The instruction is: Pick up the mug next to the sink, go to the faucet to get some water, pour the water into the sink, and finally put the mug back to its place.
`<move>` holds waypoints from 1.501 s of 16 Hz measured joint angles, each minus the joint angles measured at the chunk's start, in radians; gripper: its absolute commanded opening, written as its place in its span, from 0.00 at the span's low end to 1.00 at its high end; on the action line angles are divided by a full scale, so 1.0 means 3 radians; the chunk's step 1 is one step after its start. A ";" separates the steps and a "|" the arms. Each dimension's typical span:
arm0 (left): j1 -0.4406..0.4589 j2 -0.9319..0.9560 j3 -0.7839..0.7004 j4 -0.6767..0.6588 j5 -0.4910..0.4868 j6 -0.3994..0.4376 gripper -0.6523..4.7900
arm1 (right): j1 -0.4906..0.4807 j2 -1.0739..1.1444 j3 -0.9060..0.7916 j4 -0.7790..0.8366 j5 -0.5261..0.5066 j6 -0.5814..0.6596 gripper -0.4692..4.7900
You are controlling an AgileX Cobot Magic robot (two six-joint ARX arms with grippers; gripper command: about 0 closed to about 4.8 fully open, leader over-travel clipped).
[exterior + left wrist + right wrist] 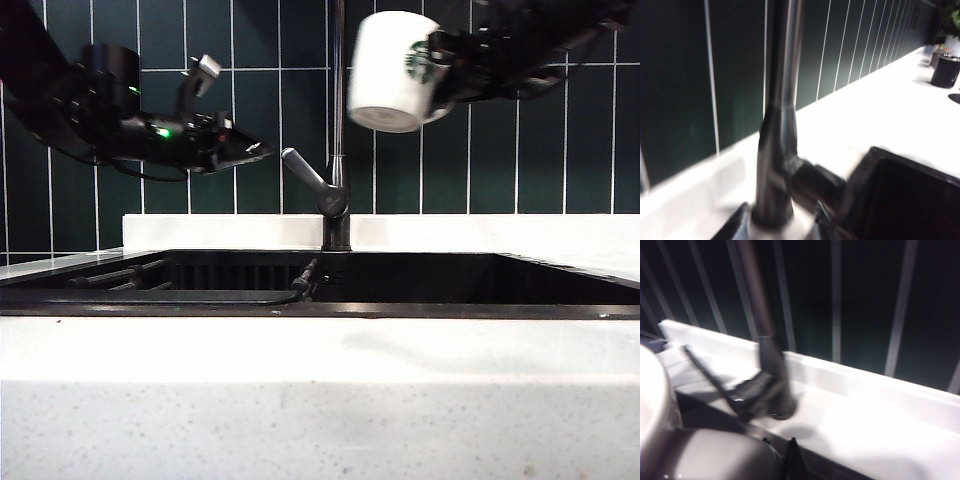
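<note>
Closest to the camera is the white speckled counter, a wide flat band with its inner edge running straight along the dark rim of the sink. The basin is deep and black, lots of open room across it. Only a few dark bars lie at its left end.

At the back rim stands the faucet, pipe going straight up out of frame, its grey lever angled up to the left. Behind it there's a white ledge, then dark green tile wall.

The left gripper hangs in the air left of the lever, above the left half of the basin, fingers partly open, nothing between them, touching nothing. There's clear air between it and the lever.

The right gripper is up high on the right, clamped on the mug, which is tilted, logo facing us, just right of the pipe and well above the basin. In the right wrist view a slice of the mug shows at the edge, with the faucet blurred beyond it.
</note>
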 measured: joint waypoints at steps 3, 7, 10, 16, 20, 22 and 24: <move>-0.0062 0.0280 0.0360 -0.0013 0.0058 -0.0004 0.42 | 0.0107 0.0045 0.0029 -0.0038 0.0004 0.0018 0.09; -0.0215 0.0426 0.0682 -0.0093 0.0127 -0.0006 0.42 | 0.0153 0.0066 0.0083 -0.0114 -0.0113 0.0153 0.09; -0.0224 0.0432 0.0680 -0.0065 0.0282 -0.0078 0.42 | 0.0155 0.0066 0.0276 -0.0235 -0.0276 0.0164 0.09; -0.0210 0.0432 0.0679 -0.0080 0.0544 -0.0308 0.42 | 0.0309 0.0252 0.0469 -0.0472 -0.0509 -0.0031 0.09; -0.0209 0.0432 0.0678 -0.0135 0.0656 -0.0318 0.42 | 0.0313 0.0271 0.0624 -0.0501 -0.0397 -0.0435 0.09; -0.0209 0.0432 0.0678 -0.0150 0.0707 -0.0318 0.42 | 0.0320 0.0314 0.0641 -0.0498 -0.0397 -0.0472 0.09; -0.0209 0.0432 0.0679 -0.0189 0.0807 -0.0319 0.42 | 0.0322 0.0331 0.0638 -0.0562 -0.0395 -0.0598 0.09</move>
